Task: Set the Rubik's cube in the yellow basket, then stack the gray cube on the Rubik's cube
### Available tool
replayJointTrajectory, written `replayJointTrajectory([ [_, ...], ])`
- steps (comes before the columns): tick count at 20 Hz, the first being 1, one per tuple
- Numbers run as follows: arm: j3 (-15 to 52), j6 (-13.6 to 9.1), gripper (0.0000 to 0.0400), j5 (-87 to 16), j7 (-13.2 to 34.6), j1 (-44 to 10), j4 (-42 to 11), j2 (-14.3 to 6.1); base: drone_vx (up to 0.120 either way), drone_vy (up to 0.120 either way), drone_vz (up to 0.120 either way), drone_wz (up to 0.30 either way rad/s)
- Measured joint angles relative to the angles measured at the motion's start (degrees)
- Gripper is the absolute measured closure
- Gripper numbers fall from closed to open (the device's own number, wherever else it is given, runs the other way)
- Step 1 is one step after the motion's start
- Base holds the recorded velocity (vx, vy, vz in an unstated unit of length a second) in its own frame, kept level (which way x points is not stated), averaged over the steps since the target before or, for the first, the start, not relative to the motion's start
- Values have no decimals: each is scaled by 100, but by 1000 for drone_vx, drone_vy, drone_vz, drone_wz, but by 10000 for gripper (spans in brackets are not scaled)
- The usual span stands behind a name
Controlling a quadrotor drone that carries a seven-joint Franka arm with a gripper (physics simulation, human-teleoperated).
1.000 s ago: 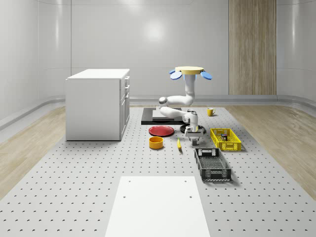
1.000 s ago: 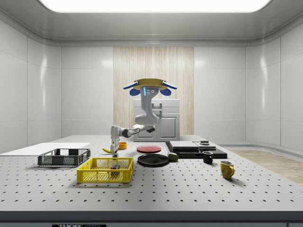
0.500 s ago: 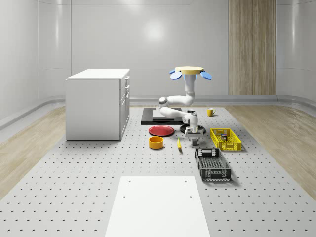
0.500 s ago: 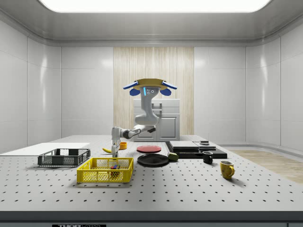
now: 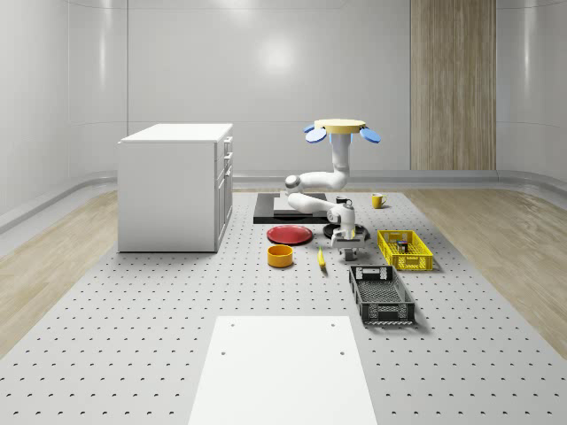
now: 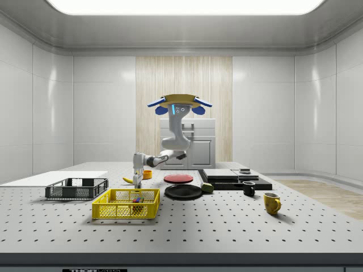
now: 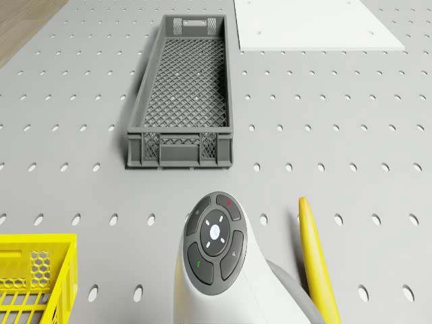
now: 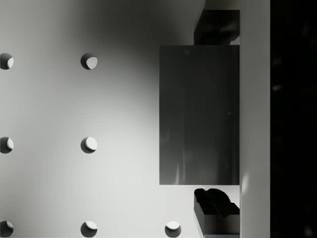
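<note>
1. While the drone (image 5: 343, 128) hovers high at upper centre of the whole-scene view, above the black tray (image 5: 288, 209), its arm bends down toward the table (image 5: 133, 336).
2. Gripper (image 5: 347, 251) hangs just above the table, between the banana (image 5: 321, 258) and the yellow basket (image 5: 405, 250).
3. Wrist view: gray cube (image 8: 199, 115) sits squarely between the two dark fingertips (image 8: 213, 201), not yet clamped, with the holed table behind it.
4. Rubik's cube (image 6: 136, 199) lies inside the yellow basket, lower left of centre in the side view.
5. Gray crate (image 7: 183, 96) sits beyond, near the white sheet (image 7: 317, 23).
</note>
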Motion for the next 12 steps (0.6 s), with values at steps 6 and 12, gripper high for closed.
replayJointTrajectory([
  [6,-2,-22,95,-12,-11,2,13,31,0,0,0,0],
  [12,-5,-42,137,-23,-21,12,14,54,0,0,0,0],
])
